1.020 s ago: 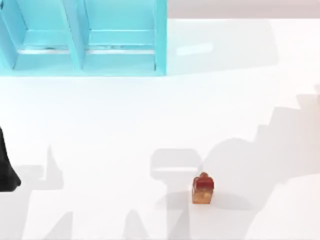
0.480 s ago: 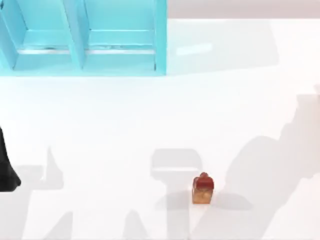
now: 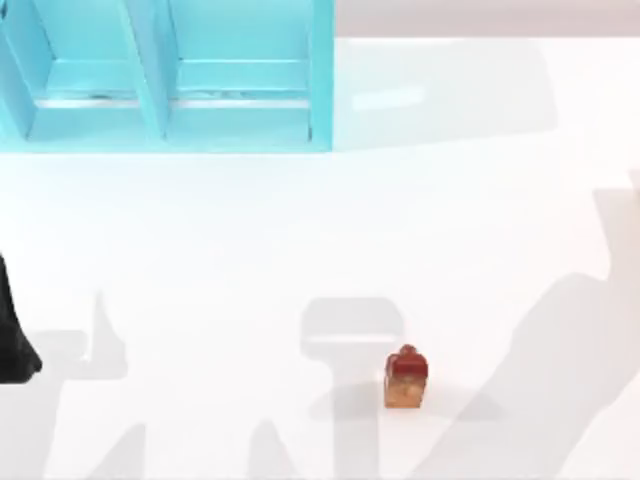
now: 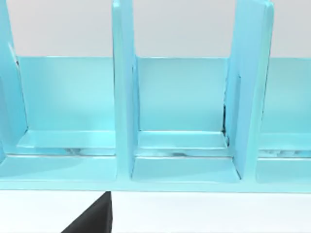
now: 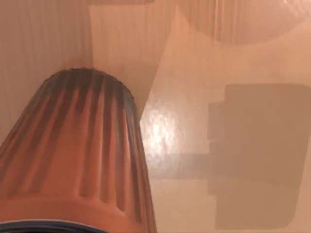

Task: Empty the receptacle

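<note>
One small red-topped, amber-bodied container [image 3: 406,377] stands upright on the white surface [image 3: 250,240], toward the near edge and a little right of centre, in the same spot as in both earlier top views. What has changed is the large shadow on the right side of the surface: it has drawn back toward the right edge and the near corner, and it no longer reaches as close to the container as it did a second ago. The dark part of the left arm [image 3: 12,335] at the left edge has not shifted. The turquoise shelf unit [image 3: 170,75] sits at the far left, cut off by the frame, so its full extent cannot be judged; the left wrist view faces its open compartments [image 4: 182,121]. The right wrist view shows a ribbed orange object [image 5: 73,160] very close to the lens, cropped by the frame. Whether either gripper is open or closed cannot be told.
</note>
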You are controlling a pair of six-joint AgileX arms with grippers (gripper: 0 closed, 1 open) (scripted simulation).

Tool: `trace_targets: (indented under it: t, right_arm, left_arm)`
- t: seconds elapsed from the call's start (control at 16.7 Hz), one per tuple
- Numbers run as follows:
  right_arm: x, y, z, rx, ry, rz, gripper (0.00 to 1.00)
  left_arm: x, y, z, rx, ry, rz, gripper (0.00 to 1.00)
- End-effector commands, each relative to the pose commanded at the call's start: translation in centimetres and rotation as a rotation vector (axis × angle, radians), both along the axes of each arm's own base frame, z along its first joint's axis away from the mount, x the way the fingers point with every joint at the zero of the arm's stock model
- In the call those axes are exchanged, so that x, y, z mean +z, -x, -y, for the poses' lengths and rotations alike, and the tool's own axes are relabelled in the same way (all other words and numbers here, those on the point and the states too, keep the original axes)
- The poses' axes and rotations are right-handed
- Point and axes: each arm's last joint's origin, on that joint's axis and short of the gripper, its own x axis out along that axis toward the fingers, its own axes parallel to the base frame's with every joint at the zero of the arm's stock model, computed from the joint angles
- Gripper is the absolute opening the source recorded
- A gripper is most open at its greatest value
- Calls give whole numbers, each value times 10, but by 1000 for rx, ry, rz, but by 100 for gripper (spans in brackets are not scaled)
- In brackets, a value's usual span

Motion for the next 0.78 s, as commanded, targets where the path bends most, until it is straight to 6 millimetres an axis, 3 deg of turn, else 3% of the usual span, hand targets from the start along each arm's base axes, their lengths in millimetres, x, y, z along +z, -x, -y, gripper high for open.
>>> trace_targets:
  t: [0.12, 0.78]
  right_arm:
    - [0, 0, 0, 0, 0, 0, 100]
    - [0, 0, 0, 0, 0, 0, 17]
  left_arm:
    - [0, 0, 0, 0, 0, 0, 100]
    - [0, 0, 0, 0, 0, 0, 100]
